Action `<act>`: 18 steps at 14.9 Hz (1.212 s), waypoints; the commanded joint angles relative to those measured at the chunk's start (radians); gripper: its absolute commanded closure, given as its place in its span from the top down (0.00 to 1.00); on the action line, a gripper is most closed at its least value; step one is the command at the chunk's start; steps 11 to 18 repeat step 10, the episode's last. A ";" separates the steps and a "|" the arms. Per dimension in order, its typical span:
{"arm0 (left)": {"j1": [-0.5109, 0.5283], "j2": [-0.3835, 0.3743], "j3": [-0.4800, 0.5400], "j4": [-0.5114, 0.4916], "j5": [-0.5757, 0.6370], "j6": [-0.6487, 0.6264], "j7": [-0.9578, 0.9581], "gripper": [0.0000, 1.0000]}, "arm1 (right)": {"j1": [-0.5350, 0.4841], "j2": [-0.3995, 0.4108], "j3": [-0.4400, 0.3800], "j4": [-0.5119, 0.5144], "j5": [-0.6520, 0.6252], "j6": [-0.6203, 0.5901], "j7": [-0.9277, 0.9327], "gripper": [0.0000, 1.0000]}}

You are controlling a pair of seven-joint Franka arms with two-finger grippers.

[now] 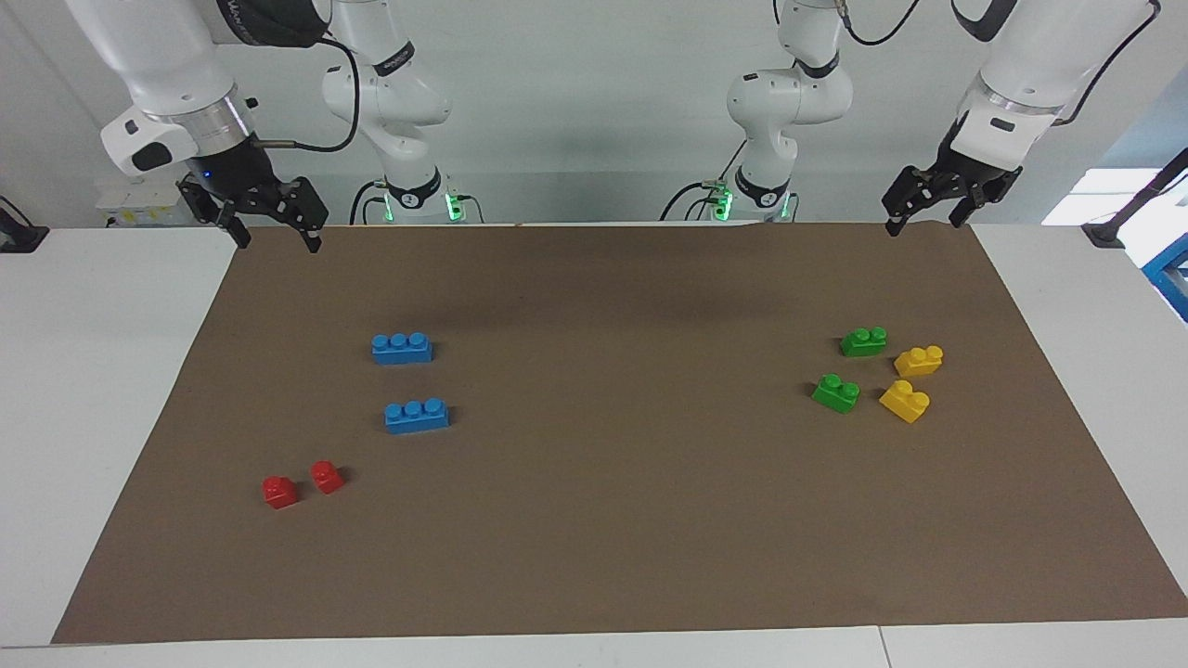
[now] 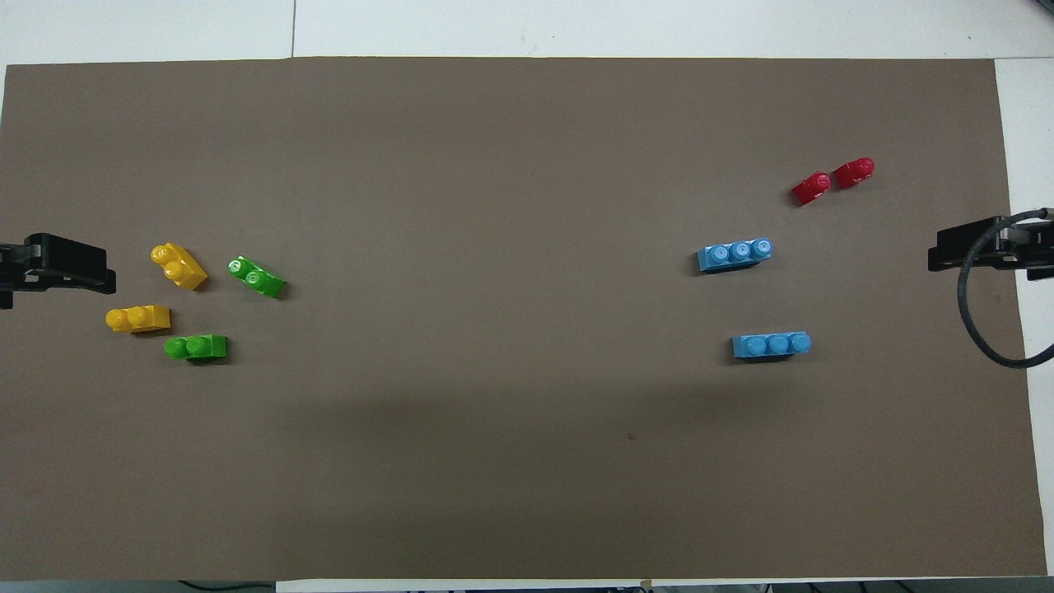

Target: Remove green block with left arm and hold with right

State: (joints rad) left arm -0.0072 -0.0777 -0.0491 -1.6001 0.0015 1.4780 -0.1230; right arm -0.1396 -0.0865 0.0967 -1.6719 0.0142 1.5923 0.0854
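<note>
Two green blocks lie at right of the facing frame, one [image 1: 863, 341] above the other [image 1: 836, 393], beside yellow blocks [image 1: 919, 361]. Nothing is grasped yet; next, the left gripper [image 1: 928, 223], upper right with jaws open and empty, must descend onto one. The right gripper [image 1: 269, 230] waits upper left, jaws open.

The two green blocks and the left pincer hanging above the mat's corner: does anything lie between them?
No. In the facing view only bare brown mat runs from the left pincer to the nearer green block; the other green block lies farther out.
</note>
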 commanded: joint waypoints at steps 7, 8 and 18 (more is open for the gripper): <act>0.012 0.015 0.005 0.042 -0.041 -0.038 0.013 1.00 | -0.017 -0.018 0.011 -0.009 -0.045 -0.003 -0.055 1.00; 0.012 0.015 0.005 0.042 -0.041 -0.036 0.013 1.00 | -0.017 -0.019 0.011 -0.009 -0.053 -0.005 -0.055 1.00; 0.012 0.015 0.005 0.042 -0.041 -0.033 0.013 1.00 | -0.017 -0.019 0.012 -0.009 -0.053 -0.006 -0.055 1.00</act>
